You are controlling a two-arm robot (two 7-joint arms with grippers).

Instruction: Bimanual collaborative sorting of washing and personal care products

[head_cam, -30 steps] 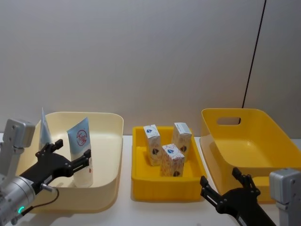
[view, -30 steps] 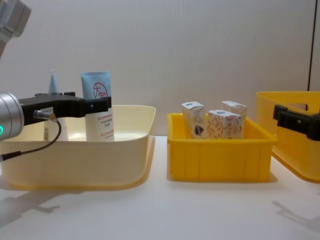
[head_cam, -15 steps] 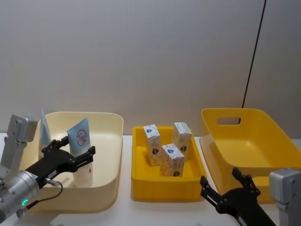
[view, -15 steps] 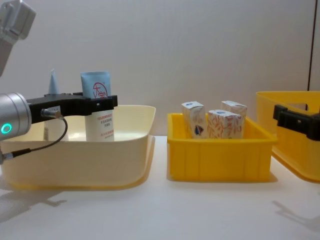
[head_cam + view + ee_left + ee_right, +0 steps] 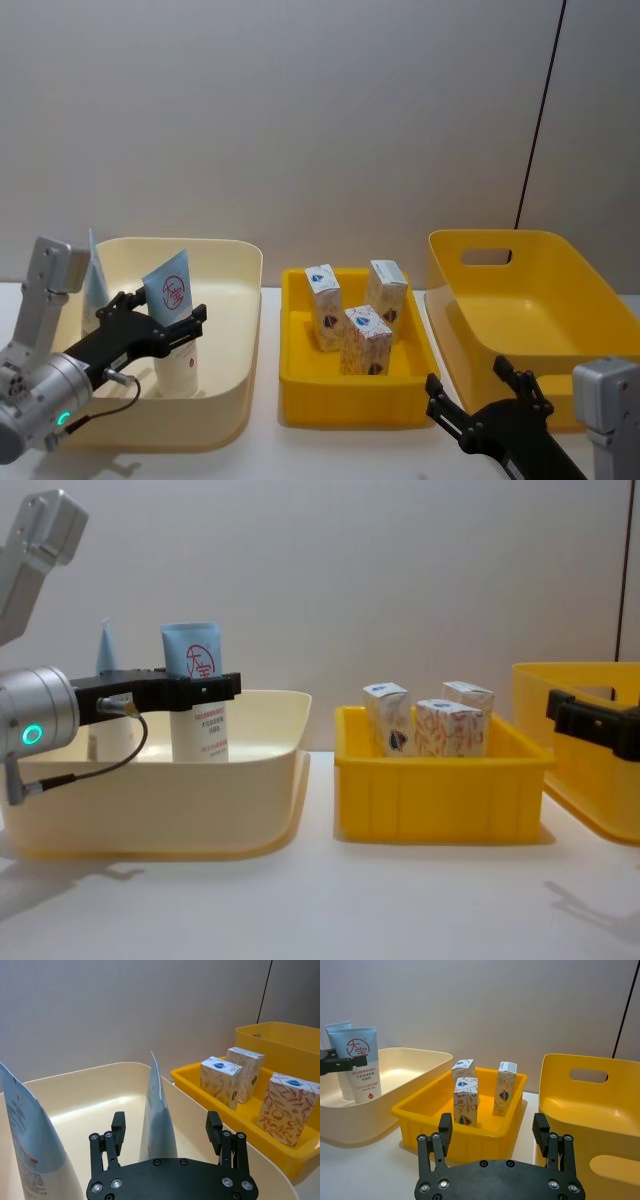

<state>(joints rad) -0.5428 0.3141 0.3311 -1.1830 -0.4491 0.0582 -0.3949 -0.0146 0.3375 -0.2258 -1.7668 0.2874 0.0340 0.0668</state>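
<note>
We see the left gripper (image 5: 163, 312) reaching into the cream tub (image 5: 238, 300) toward the worktop's left side. Its fingers are spread on either side of the tall light-blue tube (image 5: 197, 720), which stands upright near the tub's middle — whether a pad touches it we cannot quite tell. A second blue tube (image 5: 94, 272) stands in the tub's back left corner. Three white cartons (image 5: 367, 340) stand in the small yellow bin (image 5: 350, 395) at the centre. The right gripper (image 5: 492, 1130) hovers by the worktop's front edge — fingers apart, empty — before the large yellow bin (image 5: 590, 290).
</note>
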